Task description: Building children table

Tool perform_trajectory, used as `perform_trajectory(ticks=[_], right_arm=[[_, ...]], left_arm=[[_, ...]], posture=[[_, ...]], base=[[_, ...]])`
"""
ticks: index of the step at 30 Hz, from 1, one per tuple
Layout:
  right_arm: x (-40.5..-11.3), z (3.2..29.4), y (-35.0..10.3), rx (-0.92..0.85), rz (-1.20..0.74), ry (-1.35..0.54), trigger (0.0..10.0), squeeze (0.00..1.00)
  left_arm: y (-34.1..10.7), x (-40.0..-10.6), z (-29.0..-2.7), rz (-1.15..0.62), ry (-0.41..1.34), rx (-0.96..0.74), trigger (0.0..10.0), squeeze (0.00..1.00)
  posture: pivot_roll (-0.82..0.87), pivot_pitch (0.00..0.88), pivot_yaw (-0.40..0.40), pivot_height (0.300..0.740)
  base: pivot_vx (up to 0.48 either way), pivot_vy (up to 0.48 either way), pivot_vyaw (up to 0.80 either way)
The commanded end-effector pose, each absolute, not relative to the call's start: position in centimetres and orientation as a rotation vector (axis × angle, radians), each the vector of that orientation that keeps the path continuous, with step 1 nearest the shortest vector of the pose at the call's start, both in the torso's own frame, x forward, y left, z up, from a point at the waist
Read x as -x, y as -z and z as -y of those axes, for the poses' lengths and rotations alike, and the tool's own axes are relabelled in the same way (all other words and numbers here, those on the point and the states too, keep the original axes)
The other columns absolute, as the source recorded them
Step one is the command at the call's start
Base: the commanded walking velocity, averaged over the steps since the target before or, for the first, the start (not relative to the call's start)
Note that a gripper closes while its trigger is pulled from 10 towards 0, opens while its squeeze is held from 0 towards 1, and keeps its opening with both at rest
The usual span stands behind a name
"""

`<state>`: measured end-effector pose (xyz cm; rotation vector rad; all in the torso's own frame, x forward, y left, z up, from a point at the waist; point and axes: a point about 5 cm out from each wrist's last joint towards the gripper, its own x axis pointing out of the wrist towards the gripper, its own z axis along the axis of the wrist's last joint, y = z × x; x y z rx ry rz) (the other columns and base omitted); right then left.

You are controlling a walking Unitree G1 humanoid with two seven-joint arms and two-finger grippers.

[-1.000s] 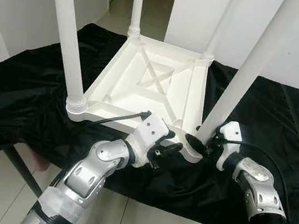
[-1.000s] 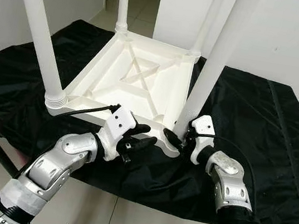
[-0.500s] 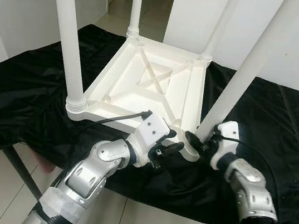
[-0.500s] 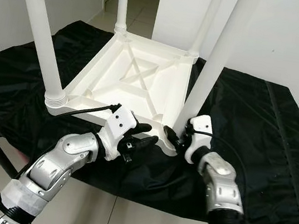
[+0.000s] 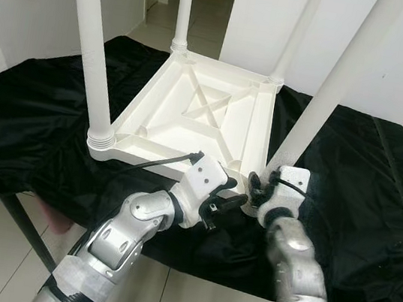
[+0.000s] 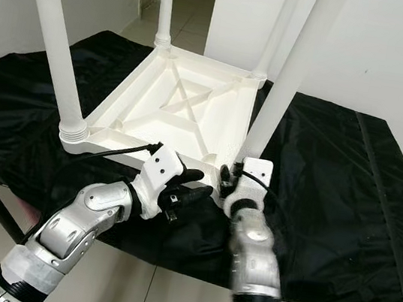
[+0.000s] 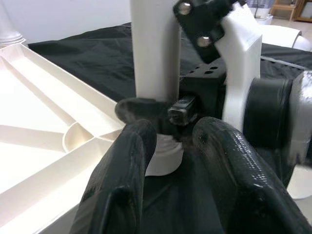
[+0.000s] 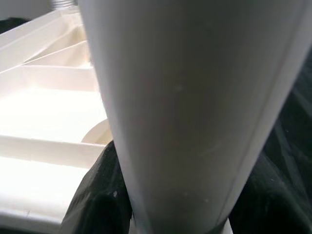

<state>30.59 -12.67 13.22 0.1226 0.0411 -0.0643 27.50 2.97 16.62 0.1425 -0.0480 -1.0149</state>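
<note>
Right gripper point(image 5: 258, 189) fingers clamping tall white plastic leg point(image 5: 323, 101) base; left gripper point(image 5: 229, 201) spread alongside. Twist straight; brace upturned white tabletop point(image 5: 191, 115).

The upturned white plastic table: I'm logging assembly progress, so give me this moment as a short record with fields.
table: white plastic tabletop, underside up, on a black cloth
legs: four white round legs standing upright at the corners
right end effector: fingers clasp the near right leg at its base
left end effector: open, at the same corner socket, holding nothing
</note>
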Motion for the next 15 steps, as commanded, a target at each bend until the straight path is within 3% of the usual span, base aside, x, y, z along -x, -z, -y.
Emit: perform_trajectory(ticks=[1,7,8,11,12,15], right_arm=[[-30.2,12.0,-12.8,-0.176,-0.064,0.088,10.0,0.0],[-29.9,12.1,-13.2,-0.157,-0.061,0.096,10.0,0.0],[-29.9,12.4,-13.2,-0.162,-0.057,0.091,10.0,0.11],[-29.9,12.4,-13.2,-0.162,-0.057,0.091,10.0,0.11],[-29.8,12.6,-13.4,-0.185,-0.037,0.067,10.0,1.0],[-29.6,13.4,-13.7,-0.198,-0.01,0.023,10.0,1.0]], left_arm=[[-16.6,-27.7,-3.4,0.039,0.966,-0.129,10.0,0.0],[-16.6,-27.7,-3.5,0.038,0.958,-0.118,10.0,0.0],[-16.6,-27.7,-3.4,0.039,0.958,-0.119,10.0,0.0],[-16.6,-27.7,-3.4,0.039,0.958,-0.119,10.0,0.0],[-16.6,-27.7,-3.4,0.039,0.957,-0.119,10.0,0.0],[-16.7,-27.8,-3.6,0.04,0.954,-0.12,10.0,0.0]], posture=[[-0.04,0.0,-0.083,0.74],[-0.04,0.0,-0.084,0.74],[-0.04,0.0,-0.086,0.74],[-0.04,0.0,-0.086,0.74],[-0.04,0.0,-0.088,0.74],[-0.04,0.0,-0.088,0.74]], base=[[0.0,0.0,0.0],[0.0,0.0,0.0],[0.0,0.0,0.0],[0.0,0.0,0.0],[0.0,0.0,0.0],[0.0,0.0,0.0]])
